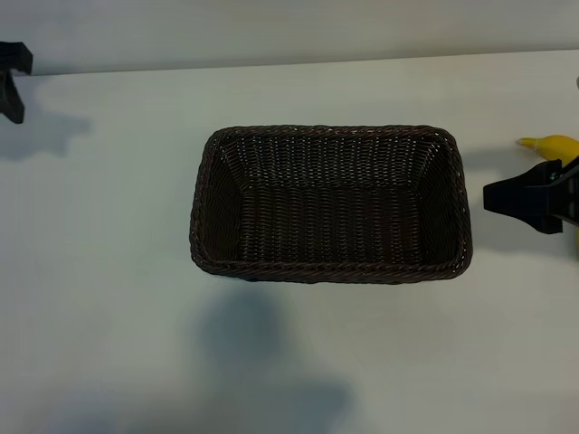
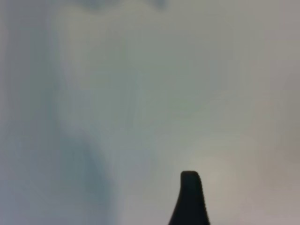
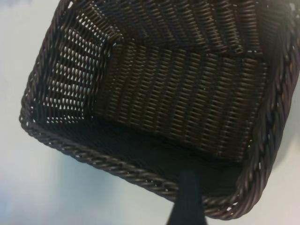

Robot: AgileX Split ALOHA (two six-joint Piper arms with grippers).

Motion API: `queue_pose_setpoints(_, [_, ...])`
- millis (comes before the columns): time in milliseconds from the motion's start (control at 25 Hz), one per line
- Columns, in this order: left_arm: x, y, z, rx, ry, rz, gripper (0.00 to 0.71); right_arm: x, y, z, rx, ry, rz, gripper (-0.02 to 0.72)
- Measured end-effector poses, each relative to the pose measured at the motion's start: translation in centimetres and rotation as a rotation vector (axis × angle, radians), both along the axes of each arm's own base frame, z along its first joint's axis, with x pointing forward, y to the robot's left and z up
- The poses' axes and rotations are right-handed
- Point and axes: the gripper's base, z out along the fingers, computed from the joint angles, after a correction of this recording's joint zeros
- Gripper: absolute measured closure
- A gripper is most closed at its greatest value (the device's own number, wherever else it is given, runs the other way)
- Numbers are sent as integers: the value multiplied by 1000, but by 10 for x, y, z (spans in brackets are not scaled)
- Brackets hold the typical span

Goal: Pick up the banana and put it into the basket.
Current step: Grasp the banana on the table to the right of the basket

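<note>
The dark brown wicker basket stands in the middle of the white table with nothing inside it. The yellow banana lies at the table's far right edge, its thin stem end towards the basket; my right arm hides much of it. My right gripper hovers just right of the basket, beside the banana, pointing at the basket, open and holding nothing. Its wrist view looks into the basket, with one dark finger showing and no banana. My left gripper is moving at the far left back, open.
The left wrist view shows only bare white table and one dark finger. A grey wall runs behind the table's back edge. Shadows fall on the table in front of the basket.
</note>
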Motion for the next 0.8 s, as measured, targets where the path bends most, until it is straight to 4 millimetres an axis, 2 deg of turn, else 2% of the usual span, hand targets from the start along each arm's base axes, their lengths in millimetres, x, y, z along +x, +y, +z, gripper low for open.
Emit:
queue_pose_setpoints(200, [-35,-5,6,-9,3,-40,121,0,0,0,-2,0,1,120])
queue_pose_setpoints(520, [-122,-14,4,0,4,-81,149,0,0,0,-5,0,2,120])
queue_pose_setpoints(800, [-196,-20,10,38,-155,-104,188,0,0,0,-5,0,2,120])
